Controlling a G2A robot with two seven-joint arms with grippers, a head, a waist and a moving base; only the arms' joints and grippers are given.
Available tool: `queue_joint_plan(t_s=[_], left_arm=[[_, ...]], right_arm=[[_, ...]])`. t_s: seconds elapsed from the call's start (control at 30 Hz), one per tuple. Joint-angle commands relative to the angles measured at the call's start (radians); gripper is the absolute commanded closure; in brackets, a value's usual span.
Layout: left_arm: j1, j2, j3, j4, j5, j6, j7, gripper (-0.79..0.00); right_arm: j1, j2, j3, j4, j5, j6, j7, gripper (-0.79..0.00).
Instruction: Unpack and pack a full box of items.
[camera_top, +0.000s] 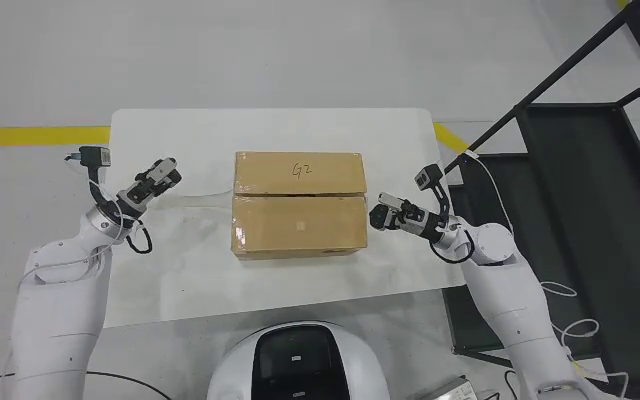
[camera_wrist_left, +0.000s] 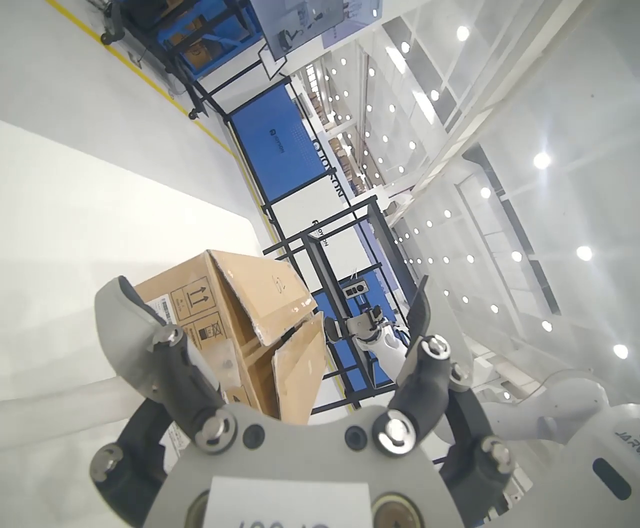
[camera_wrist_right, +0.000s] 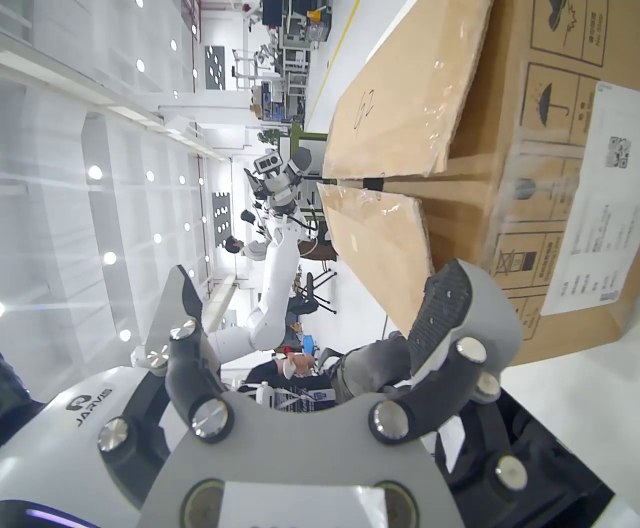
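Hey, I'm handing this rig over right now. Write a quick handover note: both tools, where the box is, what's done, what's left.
The box sits in the middle of the table, with its top flaps down and their edges slightly lifted.
The left tool is open and empty, clear of the box.
The right tool is open and empty, right at the box's end; contact unclear.
Done: nothing unpacked.
Left: open the flaps, unpack, repack.
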Motion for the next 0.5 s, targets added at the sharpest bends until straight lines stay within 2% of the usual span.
queue_joint_plan(t_s=[0.0,0.23,0.47], left_arm=[[-0.018,0.0,0.015,0.028,-0.004,-0.034,-0.024,-0.785],[-0.066,0.0,0.06,0.091,-0.06,-0.051,-0.091,-0.785],[-0.09,0.001,0.08,0.126,-0.116,-0.041,-0.114,-0.785]], right_arm=[[0.027,-0.002,-0.016,0.034,-0.001,-0.019,0.011,-0.785],[0.096,-0.012,-0.073,0.119,0.013,-0.086,0.044,-0.785],[0.144,-0.018,-0.125,0.166,0.026,-0.101,0.101,-0.785]])
